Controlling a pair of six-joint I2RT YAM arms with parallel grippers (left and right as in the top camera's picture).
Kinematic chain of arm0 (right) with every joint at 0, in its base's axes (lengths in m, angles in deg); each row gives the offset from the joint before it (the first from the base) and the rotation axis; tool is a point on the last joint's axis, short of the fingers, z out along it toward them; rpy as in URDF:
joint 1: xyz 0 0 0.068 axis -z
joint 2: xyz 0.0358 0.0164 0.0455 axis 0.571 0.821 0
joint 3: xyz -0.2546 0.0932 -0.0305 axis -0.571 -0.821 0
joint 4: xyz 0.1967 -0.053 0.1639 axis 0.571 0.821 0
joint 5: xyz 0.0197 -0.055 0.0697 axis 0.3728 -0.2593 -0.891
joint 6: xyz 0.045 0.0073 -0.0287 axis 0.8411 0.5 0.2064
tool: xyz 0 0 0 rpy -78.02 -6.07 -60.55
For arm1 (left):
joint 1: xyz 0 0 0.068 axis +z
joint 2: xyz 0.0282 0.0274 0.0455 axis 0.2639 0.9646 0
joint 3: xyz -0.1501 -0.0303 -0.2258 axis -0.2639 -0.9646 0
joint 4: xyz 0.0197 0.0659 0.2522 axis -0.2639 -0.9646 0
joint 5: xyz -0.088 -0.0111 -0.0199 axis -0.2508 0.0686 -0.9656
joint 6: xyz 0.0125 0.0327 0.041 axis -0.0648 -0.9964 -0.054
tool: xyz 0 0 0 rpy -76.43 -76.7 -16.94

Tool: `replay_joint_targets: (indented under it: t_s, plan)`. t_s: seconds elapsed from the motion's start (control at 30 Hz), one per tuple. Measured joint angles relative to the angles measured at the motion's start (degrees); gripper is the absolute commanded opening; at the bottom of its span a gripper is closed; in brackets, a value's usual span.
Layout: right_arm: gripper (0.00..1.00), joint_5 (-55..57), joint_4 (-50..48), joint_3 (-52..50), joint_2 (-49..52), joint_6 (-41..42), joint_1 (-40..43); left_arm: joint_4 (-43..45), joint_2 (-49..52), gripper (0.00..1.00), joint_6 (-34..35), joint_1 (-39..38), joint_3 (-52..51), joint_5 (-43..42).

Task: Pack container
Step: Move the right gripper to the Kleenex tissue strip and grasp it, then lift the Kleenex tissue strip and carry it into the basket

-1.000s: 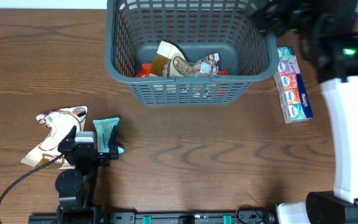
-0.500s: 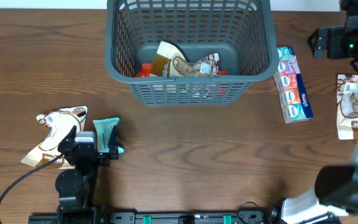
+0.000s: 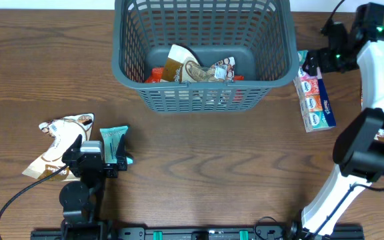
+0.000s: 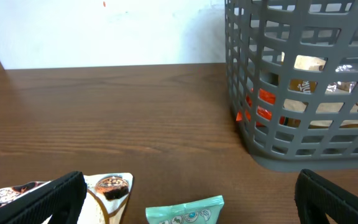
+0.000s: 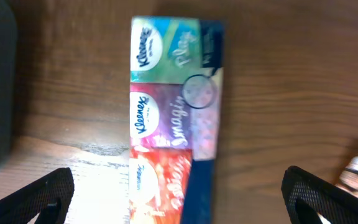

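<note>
- Right claw (image 5: 178,182): released, jaws spread wide. Both fingers show at the lower corners of the right wrist view and clamp nothing. No contact with any item is visible.
- Tissue pack (image 5: 173,112): lies flat on the surface (image 3: 212,167), directly under the right claw, with its coloured panels facing up. Its long axis runs up the wrist view, crosswise to the line between the two fingers, so the jaws straddle the narrow width. Judgement: a straight descent followed by closure suits this alignment, and little wrist rotation appears necessary.
- Position relative to the container (image 3: 202,99): in the overhead view the tissue pack lies just beside the container's right wall, long axis roughly along that wall. The container stands to the left of the right claw. Judgement: after the lift, the carry is a short sideways move over the rim.
- Clearance: the container wall shows at the left edge of the right wrist view, with bare surface between it and the pack. Judgement: the inner finger must drop into that gap, and the rim could foul it.
- Container contents: upright at the far middle of the surface, it holds a brown packet (image 3: 185,67) and a red packet (image 3: 155,75).
- Left claw (image 4: 188,186): released, low at the near left, over a teal packet (image 4: 185,210) and a brown-and-white packet (image 4: 107,186). It is well apart from the tissue pack, so the right arm is the nearer one.
</note>
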Motion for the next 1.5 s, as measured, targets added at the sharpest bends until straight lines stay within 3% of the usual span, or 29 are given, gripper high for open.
replay_joint_targets:
  t_s: [0.6, 0.93, 1.03, 1.17, 1.27, 1.5]
  plan:
    - [0.98, 0.2, 2.8, 0.0, 12.1, -1.2, -0.1, 0.0, 0.0, 0.99, 0.0, 0.0, 0.0, 0.0]
    - [0.43, 1.7, 3.5, 0.0, 12.5, -1.5, 0.0, 0.0, 0.0, 0.99, 0.0, 0.0, 0.0, 0.0]
    - [0.36, 1.7, 3.7, 0.2, 12.3, -1.3, 0.0, 0.0, 0.0, 0.99, 0.0, 0.0, 0.0, 0.0]
    - [0.11, 1.7, 3.7, 0.2, 12.4, -1.3, 0.1, 0.0, 0.0, 0.99, 0.0, 0.0, 0.0, 0.0]
    - [0.01, 1.7, 3.7, 0.2, 12.3, -1.2, 0.1, 0.0, 0.0, 0.99, 0.0, 0.0, 0.0, 0.0]
    - [0.01, 2.5, 4.6, 0.5, 10.2, -0.6, 0.1, 0.0, 0.0, 0.99, 0.0, 0.0, 0.0, 0.0]
